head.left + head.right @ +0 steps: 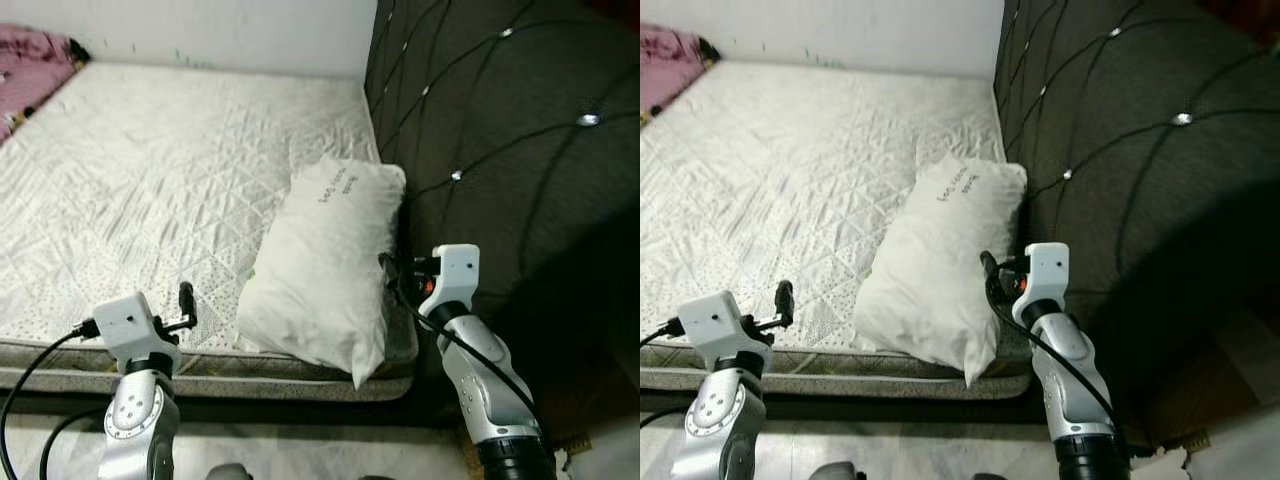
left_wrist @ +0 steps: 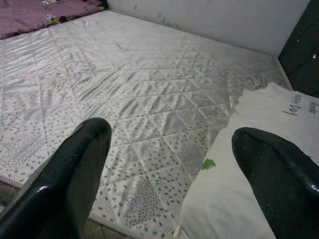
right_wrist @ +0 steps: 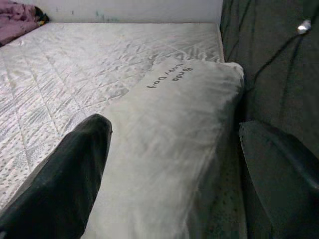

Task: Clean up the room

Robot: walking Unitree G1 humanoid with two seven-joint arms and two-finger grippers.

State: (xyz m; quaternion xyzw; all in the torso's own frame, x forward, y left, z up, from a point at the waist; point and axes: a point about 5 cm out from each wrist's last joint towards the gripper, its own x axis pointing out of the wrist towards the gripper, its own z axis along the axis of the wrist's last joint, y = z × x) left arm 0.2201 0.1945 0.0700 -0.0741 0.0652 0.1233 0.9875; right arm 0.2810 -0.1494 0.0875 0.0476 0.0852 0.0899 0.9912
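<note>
A: White quilted cotton, diamond-stitched with a speckled border: that is the bare mattress [image 1: 170, 180], running from the near edge back to a pale wall [image 1: 230, 30].

B: And the thing to tidy?

A: A plump white pillow with dark handwriting near its top [image 1: 325, 265]. It lies lengthwise on the mattress's right side, its long edge close against the dark padded headboard with shiny studs [image 1: 520, 130]. Its lower corner hangs just over the mattress's front edge.

B: The right gripper [image 3: 169, 164]?

A: Level with the pillow's right flank, low between pillow and headboard. In the right wrist view one black finger [image 3: 65, 179] lies against the pillow's surface (contact not certain), the other sits on the headboard side. Fingers spread wide, holding nothing.

B: The left gripper [image 2: 169, 169]?

A: At the mattress's front edge, left of the pillow and apart from it. Its fingers [image 2: 75, 174] are spread wide, nothing between them. A small green patch is on the pillow itself, at its left edge.

B: Anything else?

A: A crumpled pink-purple cloth [image 1: 30, 60] at the far left corner, well apart from the pillow.
</note>
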